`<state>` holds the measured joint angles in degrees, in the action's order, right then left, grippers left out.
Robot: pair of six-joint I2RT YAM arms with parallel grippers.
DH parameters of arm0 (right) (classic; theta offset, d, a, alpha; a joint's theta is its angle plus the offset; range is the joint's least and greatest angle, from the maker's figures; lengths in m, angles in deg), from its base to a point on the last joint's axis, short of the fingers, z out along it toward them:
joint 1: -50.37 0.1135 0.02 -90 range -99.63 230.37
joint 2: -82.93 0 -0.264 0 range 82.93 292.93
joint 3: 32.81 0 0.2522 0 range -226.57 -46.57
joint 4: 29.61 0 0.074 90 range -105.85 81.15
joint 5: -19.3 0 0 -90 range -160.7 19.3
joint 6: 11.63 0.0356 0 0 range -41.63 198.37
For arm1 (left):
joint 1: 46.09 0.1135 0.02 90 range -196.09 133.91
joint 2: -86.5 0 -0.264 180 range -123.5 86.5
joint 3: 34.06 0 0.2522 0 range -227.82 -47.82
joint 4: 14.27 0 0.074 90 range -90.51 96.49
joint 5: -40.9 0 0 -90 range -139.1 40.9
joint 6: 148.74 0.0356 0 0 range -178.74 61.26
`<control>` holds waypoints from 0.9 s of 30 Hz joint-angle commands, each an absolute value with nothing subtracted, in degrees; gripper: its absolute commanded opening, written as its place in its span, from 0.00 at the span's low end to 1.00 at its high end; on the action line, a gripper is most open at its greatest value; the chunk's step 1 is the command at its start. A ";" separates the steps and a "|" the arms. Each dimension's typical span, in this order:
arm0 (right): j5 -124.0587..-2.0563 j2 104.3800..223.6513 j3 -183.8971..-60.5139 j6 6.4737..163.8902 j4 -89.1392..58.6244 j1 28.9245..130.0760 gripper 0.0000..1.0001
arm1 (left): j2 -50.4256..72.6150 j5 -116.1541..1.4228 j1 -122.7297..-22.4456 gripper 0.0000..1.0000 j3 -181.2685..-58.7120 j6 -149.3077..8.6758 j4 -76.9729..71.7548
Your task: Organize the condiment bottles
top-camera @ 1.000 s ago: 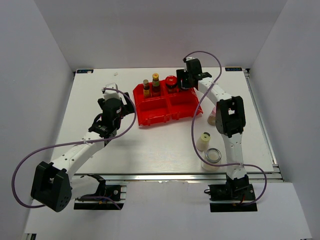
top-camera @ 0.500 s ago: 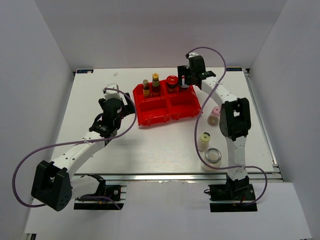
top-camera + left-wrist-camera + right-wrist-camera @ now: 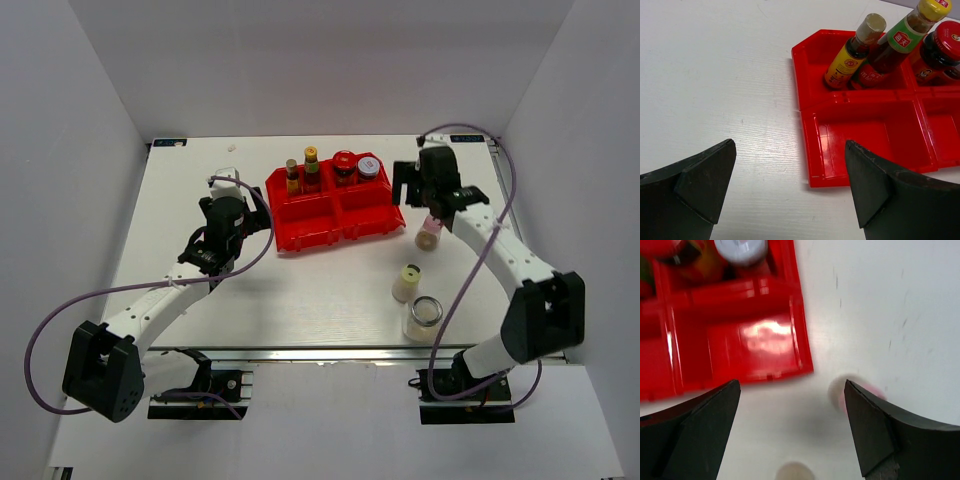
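My left gripper [image 3: 789,146] and my right gripper [image 3: 791,384] are both wide open and hold nothing. Two thin bottles [image 3: 311,170], a red-lid jar [image 3: 344,166] and a silver-lid jar [image 3: 368,167] stand in the back of the red tray [image 3: 310,236]. A pink-cap shaker [image 3: 428,236], a cream-cap shaker [image 3: 407,283] and a glass jar [image 3: 425,316] stand on the table [image 3: 320,290] to its right.

Right wrist view is blurring throughout: you are getting the pink-capped shaker [image 3: 860,392] only as a pale smear partly hidden behind the right-hand finger's tip, and the cream-capped shaker [image 3: 795,472] is being cropped by the bottom edge, its shape unclear. The silver-lidded jar [image 3: 740,246] is being cut by the top edge there, and the red tray [image 3: 800,340] is running off left. In your left wrist view the red-lidded jar [image 3: 945,45] is being cropped at the right edge, and the taller yellow-capped bottle [image 3: 922,17] is losing its cap top.
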<state>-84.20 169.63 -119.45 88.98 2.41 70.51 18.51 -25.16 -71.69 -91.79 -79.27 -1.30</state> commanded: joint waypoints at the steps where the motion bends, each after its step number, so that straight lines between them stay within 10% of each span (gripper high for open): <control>1: -79.76 163.63 -112.24 91.99 6.99 71.20 0.89 | 19.00 -25.90 -71.40 0.98 -93.79 -79.39 -0.94; 27: -83.89 158.43 -99.13 100.43 23.87 82.19 0.79 | 20.67 -26.16 -71.40 0.98 -93.08 -79.57 -0.94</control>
<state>-84.15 159.18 -99.74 99.08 23.24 81.62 18.84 -25.77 -71.69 -91.81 -79.34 -0.93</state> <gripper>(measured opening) 0.811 0.982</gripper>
